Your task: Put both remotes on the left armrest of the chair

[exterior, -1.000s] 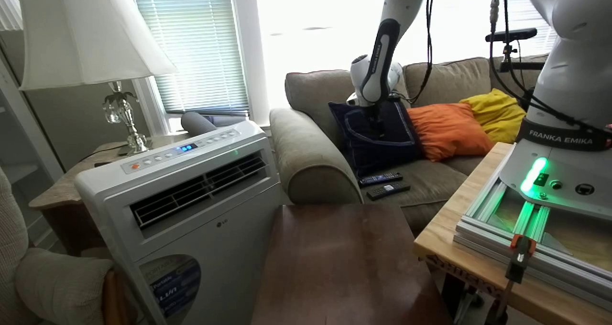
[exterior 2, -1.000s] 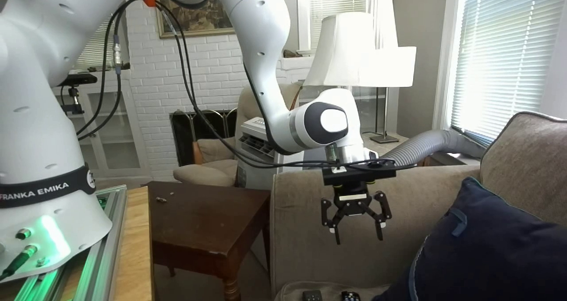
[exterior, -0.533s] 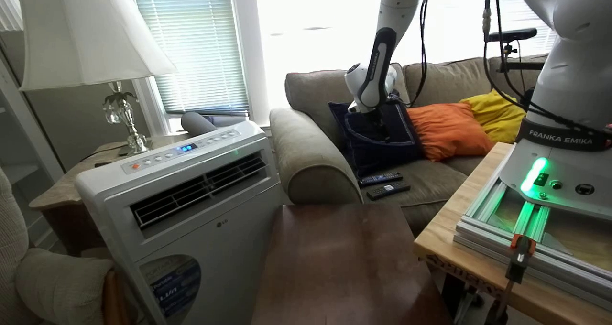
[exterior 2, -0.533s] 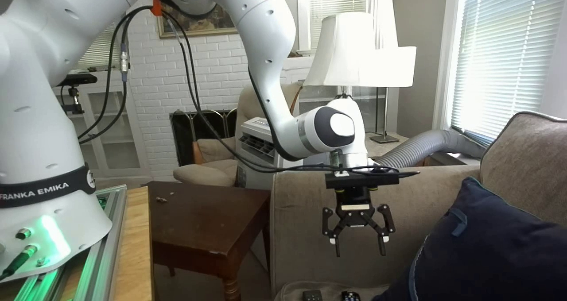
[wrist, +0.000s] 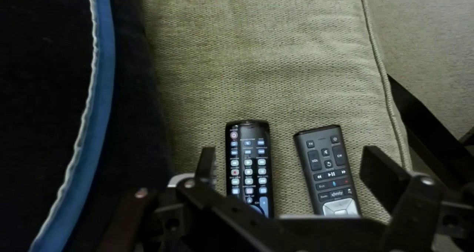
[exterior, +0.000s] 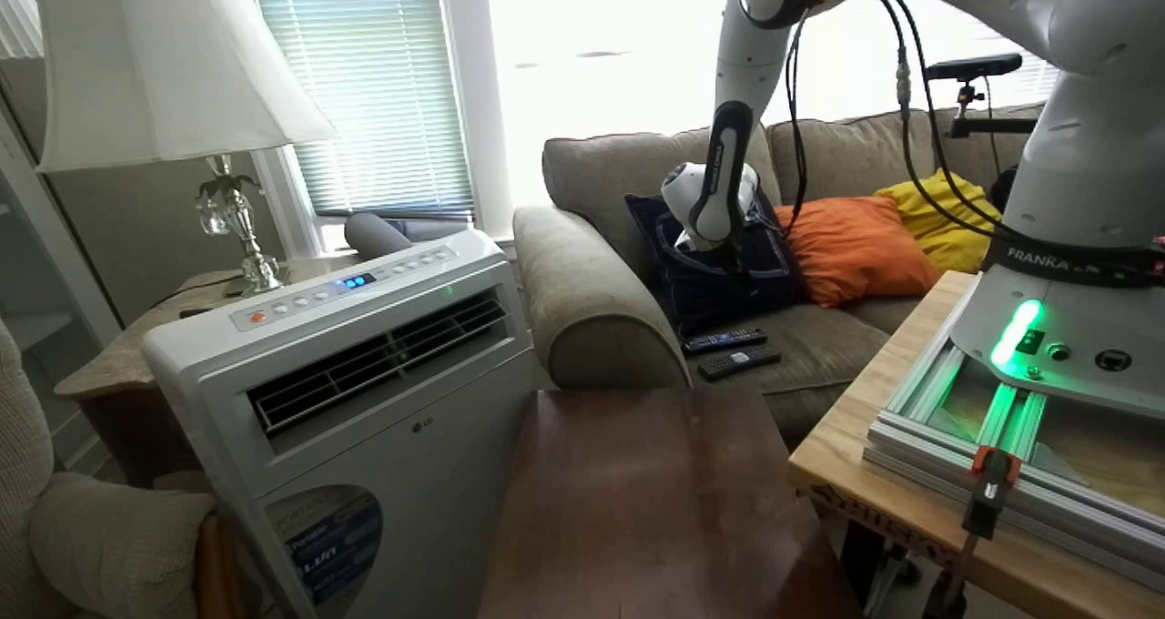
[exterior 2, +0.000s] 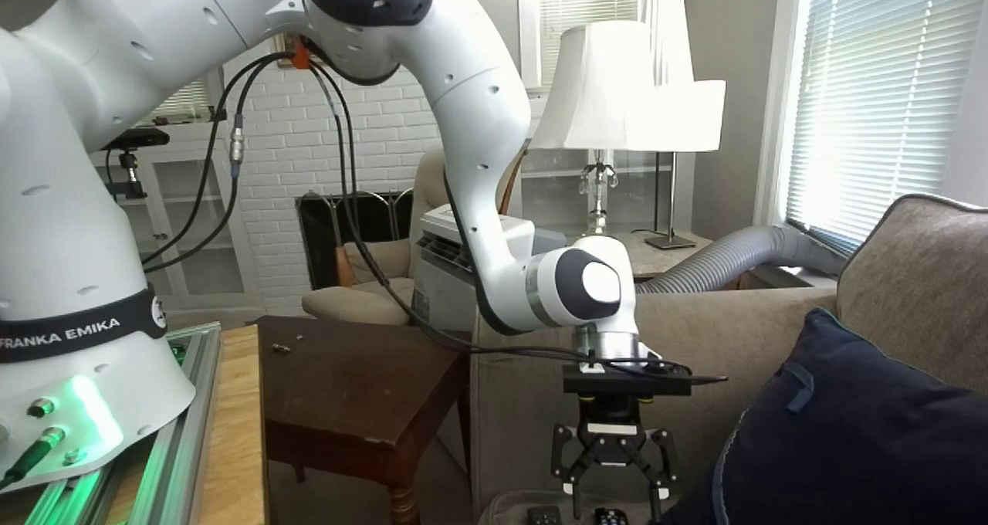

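Pick-up, as judged: best done by straddling the many-buttoned remote (wrist: 249,163) or the silver-padded remote (wrist: 329,172) singly, descending square, gripping across the narrow width. Pincer (wrist: 289,159): spread wide, holding nothing. Both remotes: on seat cushion (wrist: 259,66), within pincer's span in wrist view; clearance hard to judge.

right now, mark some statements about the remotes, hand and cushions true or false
1. The xfinity remote lies on the sofa seat. True.
2. The other remote is on the armrest. False: it lies on the sofa seat too.
3. The hand is shut. False: it is open, holding nothing.
4. The remotes touch. False: a gap shows between them.
5. The orange cushion lies between the navy cushion and the yellow cushion. True.
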Controlling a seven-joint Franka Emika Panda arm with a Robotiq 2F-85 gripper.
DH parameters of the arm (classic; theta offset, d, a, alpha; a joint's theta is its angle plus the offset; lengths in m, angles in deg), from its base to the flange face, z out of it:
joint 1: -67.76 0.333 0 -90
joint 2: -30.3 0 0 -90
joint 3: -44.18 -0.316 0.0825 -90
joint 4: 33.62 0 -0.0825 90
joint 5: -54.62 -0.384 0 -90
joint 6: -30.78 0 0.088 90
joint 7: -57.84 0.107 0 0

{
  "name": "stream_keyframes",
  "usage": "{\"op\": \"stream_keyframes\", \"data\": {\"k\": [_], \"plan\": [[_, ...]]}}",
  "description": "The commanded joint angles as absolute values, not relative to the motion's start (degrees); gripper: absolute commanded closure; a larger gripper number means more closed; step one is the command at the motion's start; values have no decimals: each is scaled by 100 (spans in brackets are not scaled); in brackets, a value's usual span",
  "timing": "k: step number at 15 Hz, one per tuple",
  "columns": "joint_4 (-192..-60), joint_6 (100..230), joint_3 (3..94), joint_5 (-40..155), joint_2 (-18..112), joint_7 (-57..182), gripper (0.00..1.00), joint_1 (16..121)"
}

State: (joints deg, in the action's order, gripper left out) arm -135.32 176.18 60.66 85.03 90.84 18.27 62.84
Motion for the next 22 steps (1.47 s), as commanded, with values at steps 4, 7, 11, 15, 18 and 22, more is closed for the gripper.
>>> {"op": "stream_keyframes", "data": {"k": [4, 7, 11, 15, 18, 22], "plan": [[-12848, 17577, 5489, 8392, 9720, 1610, 0, 5680], [-12724, 17656, 5279, 8295, 9839, 1509, 0, 5422], [-12599, 17929, 5033, 8164, 9969, 1367, 0, 5073], [-12675, 18664, 4973, 8128, 10014, 1383, 0, 4898], [-12621, 19014, 5061, 8205, 10148, 1389, 0, 4931], [-12753, 18848, 5248, 8188, 10041, 1579, 0, 5140]]}}
